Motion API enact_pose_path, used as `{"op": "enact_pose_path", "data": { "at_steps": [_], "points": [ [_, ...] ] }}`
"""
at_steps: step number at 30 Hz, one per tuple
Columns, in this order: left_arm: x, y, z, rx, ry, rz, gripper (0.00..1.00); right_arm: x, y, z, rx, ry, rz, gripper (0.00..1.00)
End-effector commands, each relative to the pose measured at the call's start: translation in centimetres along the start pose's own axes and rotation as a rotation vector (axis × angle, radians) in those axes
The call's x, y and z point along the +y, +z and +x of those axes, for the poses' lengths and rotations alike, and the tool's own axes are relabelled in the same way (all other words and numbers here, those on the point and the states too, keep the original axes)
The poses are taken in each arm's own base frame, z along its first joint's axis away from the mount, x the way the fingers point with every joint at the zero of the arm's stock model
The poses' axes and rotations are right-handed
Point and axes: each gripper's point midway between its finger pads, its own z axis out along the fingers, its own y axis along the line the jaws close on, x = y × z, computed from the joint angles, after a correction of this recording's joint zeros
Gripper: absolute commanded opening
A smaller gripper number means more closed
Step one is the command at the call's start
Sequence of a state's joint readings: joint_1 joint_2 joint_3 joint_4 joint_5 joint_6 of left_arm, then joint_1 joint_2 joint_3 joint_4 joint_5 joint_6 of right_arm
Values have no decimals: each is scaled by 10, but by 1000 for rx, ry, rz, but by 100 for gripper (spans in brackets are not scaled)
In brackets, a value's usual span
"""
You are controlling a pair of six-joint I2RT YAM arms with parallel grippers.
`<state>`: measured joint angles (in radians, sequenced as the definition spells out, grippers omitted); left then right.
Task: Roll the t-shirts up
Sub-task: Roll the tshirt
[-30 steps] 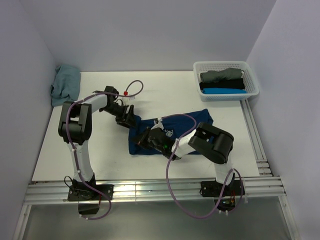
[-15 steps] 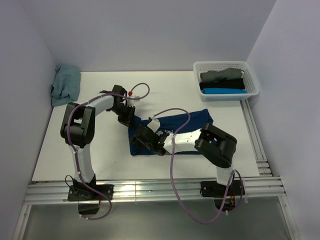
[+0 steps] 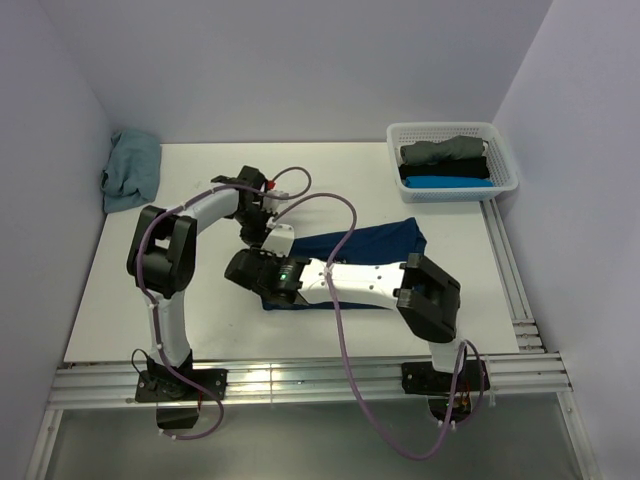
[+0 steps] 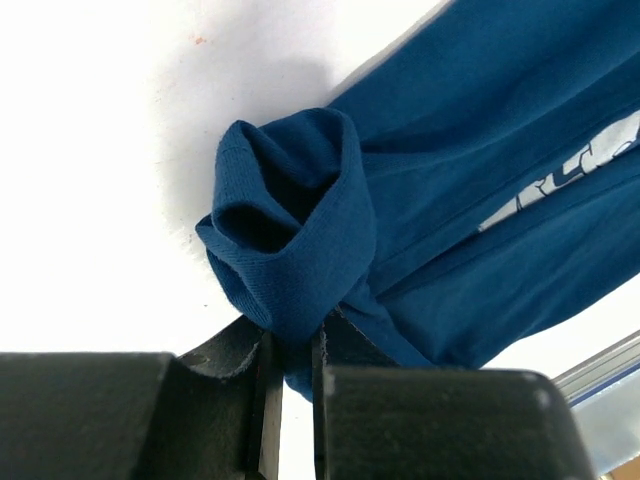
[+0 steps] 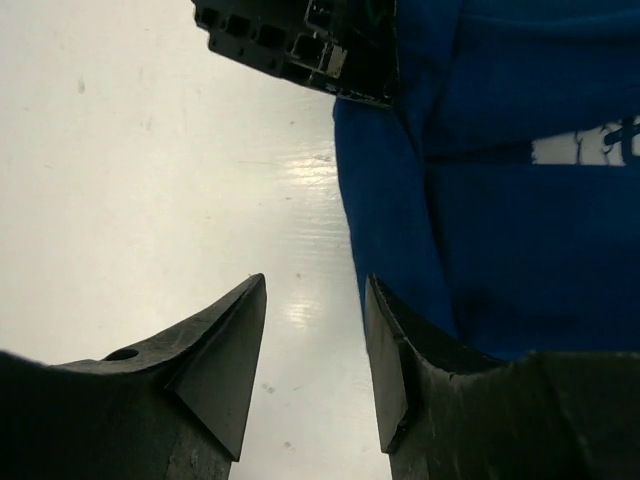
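Note:
A dark navy t-shirt (image 3: 375, 243) with a white print lies partly rolled at the table's middle. Its left end is bunched into a loose roll (image 4: 290, 230). My left gripper (image 4: 290, 345) is shut on the cloth just under that roll, and from above the left gripper (image 3: 265, 236) sits at the shirt's upper left corner. My right gripper (image 5: 315, 290) is open over bare table, its right finger (image 5: 390, 350) alongside the navy t-shirt's (image 5: 520, 250) left edge. From above the right gripper (image 3: 242, 270) is just left of the shirt. Nothing lies between its fingers.
A white lattice basket (image 3: 440, 127) at the back right holds rolled grey (image 3: 440, 150), black (image 3: 445, 171) and bright blue (image 3: 448, 183) shirts. A pale teal shirt (image 3: 130, 170) is crumpled at the back left against the wall. The left gripper's body (image 5: 300, 40) shows just ahead of the right gripper.
The left gripper has closed on the shirt's left end. The right gripper has let go of the cloth, opened, and risen.

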<state>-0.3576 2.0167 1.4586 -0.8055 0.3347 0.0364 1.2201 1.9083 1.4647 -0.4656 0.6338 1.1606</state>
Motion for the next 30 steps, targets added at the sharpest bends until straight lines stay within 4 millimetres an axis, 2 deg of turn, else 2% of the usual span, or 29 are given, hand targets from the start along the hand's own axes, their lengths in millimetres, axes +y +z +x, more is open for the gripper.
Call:
{"op": "enact_pose_path", "data": {
  "at_steps": [1, 2, 5, 8, 13, 19, 26, 30],
  "points": [
    [-1, -16, -16, -36, 10, -45, 5, -19, 9, 0, -55, -145, 102, 52],
    [-3, -16, -16, -32, 14, -42, 6, -14, 11, -2, -61, -150, 99, 51],
    [-6, -16, -18, -26, 18, -40, 6, -16, 23, 6, -59, -189, 130, 51],
    [-8, -15, -19, -22, 22, -40, 7, -23, 39, 17, -42, -213, 163, 51],
    [-9, -14, -20, -15, 25, -41, 10, -37, 49, 37, 2, -244, 216, 50],
    [-8, -14, -25, -18, 26, -42, 19, -50, 45, 53, 47, -264, 266, 51],
    [-8, -10, -28, -12, 21, -39, 22, -59, 40, 66, 81, -308, 321, 49],
    [-11, -13, -31, -20, 26, -25, 31, -49, 40, 71, 108, -280, 260, 24]
  ]
}}
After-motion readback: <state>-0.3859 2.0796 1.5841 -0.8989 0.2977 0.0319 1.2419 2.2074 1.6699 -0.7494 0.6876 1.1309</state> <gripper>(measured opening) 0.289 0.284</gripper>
